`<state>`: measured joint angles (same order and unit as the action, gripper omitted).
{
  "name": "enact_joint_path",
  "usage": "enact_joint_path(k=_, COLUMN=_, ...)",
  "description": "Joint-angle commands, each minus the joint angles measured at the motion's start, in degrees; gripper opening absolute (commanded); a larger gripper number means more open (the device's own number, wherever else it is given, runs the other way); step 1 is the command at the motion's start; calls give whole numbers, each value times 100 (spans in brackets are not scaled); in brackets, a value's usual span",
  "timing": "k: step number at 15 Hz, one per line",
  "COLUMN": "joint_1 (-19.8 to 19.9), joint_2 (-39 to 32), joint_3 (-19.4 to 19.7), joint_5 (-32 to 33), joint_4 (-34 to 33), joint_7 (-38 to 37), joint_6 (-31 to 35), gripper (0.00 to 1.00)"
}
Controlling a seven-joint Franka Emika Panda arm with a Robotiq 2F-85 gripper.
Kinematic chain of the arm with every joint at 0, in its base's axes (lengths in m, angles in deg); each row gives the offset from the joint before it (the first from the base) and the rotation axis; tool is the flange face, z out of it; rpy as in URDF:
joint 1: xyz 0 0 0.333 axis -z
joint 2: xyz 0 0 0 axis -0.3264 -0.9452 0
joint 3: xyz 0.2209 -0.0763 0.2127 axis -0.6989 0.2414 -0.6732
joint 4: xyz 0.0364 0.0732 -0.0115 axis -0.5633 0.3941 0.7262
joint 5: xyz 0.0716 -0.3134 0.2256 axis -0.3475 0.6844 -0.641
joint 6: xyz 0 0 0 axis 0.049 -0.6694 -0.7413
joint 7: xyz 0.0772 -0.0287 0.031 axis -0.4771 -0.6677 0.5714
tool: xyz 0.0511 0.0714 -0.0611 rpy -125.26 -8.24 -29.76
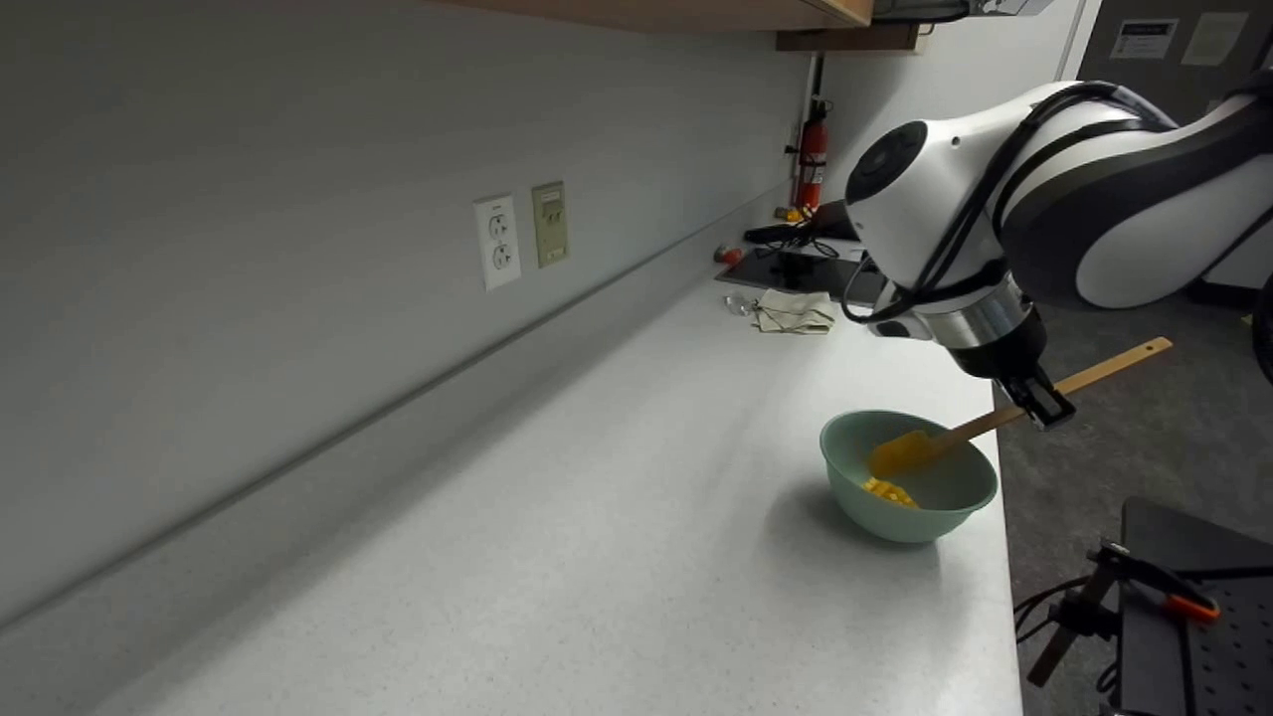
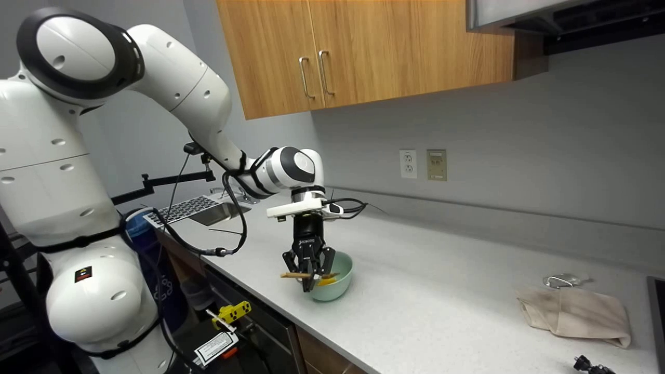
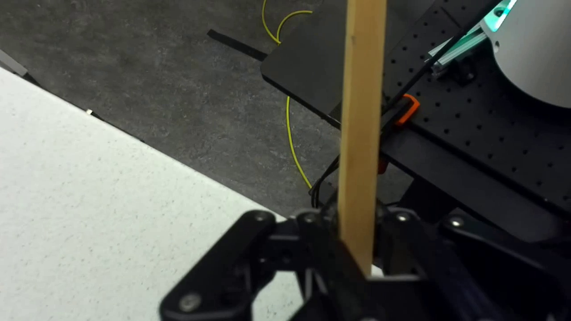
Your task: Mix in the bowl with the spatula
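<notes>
The pale teal-green bowl [image 1: 900,522] stands upright near the counter's front edge; it also shows in an exterior view [image 2: 344,280], partly behind my gripper. Yellow pieces [image 1: 888,491] lie in its bottom. My gripper [image 1: 1037,401] is shut on the wooden handle of the spatula [image 1: 1114,364], above the bowl's rim on the floor side. The spatula slants down, its yellow-orange head inside the bowl beside the yellow pieces. In an exterior view my gripper [image 2: 310,278] hides part of the handle. In the wrist view the handle [image 3: 362,116] runs between the fingers [image 3: 357,218]; the bowl is out of view.
The white counter [image 1: 557,557] runs along the wall. A folded cloth [image 2: 576,314] lies farther along it near a dark cooktop [image 1: 786,270]. Wooden cabinets [image 2: 389,47] hang above. A black perforated platform [image 1: 1228,636] stands beyond the counter edge.
</notes>
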<state>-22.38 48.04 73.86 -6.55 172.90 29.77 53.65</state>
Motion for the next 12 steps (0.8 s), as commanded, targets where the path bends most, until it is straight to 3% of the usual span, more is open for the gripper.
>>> enact_joint_path(k=1, joint_1=-76, joint_2=-303, joint_3=-3, joint_5=-59, joint_4=-363, joint_7=72, joint_6=-549, gripper=2)
enact_joint_path(k=6, joint_1=-107, joint_2=-514, joint_3=-34, joint_5=-119, joint_4=-533, joint_7=90, joint_6=-839, gripper=2)
enact_joint_path(k=12, joint_1=-110, joint_2=-895, joint_3=-63, joint_5=-578, joint_4=-814, joint_7=144, joint_6=-570, gripper=2)
